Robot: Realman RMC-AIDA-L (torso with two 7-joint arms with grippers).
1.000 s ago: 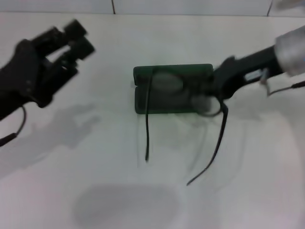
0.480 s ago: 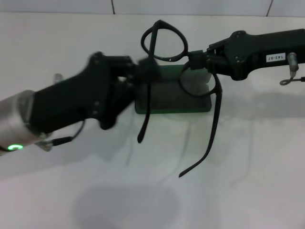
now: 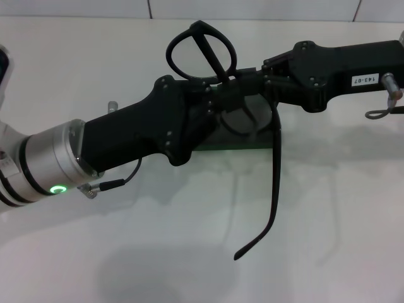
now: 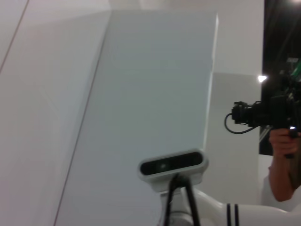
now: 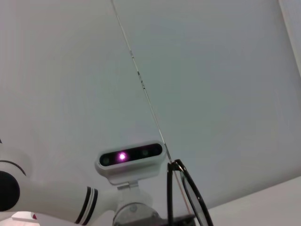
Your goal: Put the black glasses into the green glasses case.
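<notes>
Above green glasses case (image 3: 249, 140) | black glasses (image 3: 218, 69) held, both end effectors | label "143-07" (image 3: 365, 79)

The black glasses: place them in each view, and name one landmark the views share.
Head view: glasses held up at centre, between both grippers, above the case.
Left wrist view: a dark part of them at the bottom edge.
Right wrist view: one rim near the bottom edge.
Shared landmark: none; each wrist view shows the other arm's wrist camera.

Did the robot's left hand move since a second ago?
Yes. The left gripper swung in from the table's far left to the black glasses, above the green glasses case, opposite the right gripper.
</notes>
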